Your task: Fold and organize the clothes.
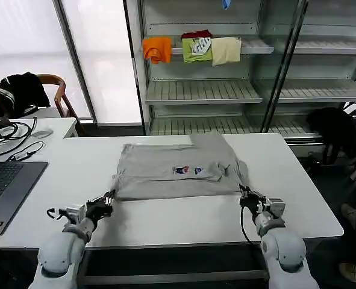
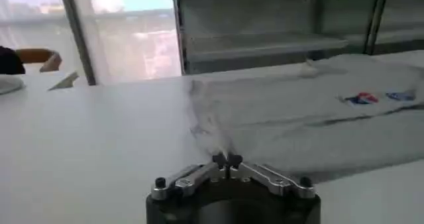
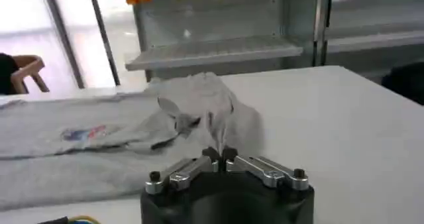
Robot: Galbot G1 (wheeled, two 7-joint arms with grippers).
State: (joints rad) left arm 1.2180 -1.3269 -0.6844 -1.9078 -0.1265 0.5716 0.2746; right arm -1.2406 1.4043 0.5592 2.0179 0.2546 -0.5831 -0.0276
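Note:
A light grey short-sleeved shirt (image 1: 178, 171) lies spread across the middle of the white table (image 1: 165, 220), with a small multicoloured print (image 1: 187, 170) facing up. My left gripper (image 1: 109, 198) is at the shirt's near left corner. In the left wrist view that gripper (image 2: 227, 159) is shut, with the edge of the grey shirt (image 2: 298, 112) pinched at its tips. My right gripper (image 1: 245, 195) is at the near right corner. In the right wrist view it (image 3: 219, 156) is shut on a raised fold of the shirt (image 3: 99, 146).
A laptop (image 1: 6, 186) and cables lie on the table's left part. A black jacket (image 1: 18, 90) hangs on a chair at the far left. Behind the table a shelf (image 1: 202, 90) carries orange, green and cream clothes. A dark object (image 1: 334, 129) sits at the right.

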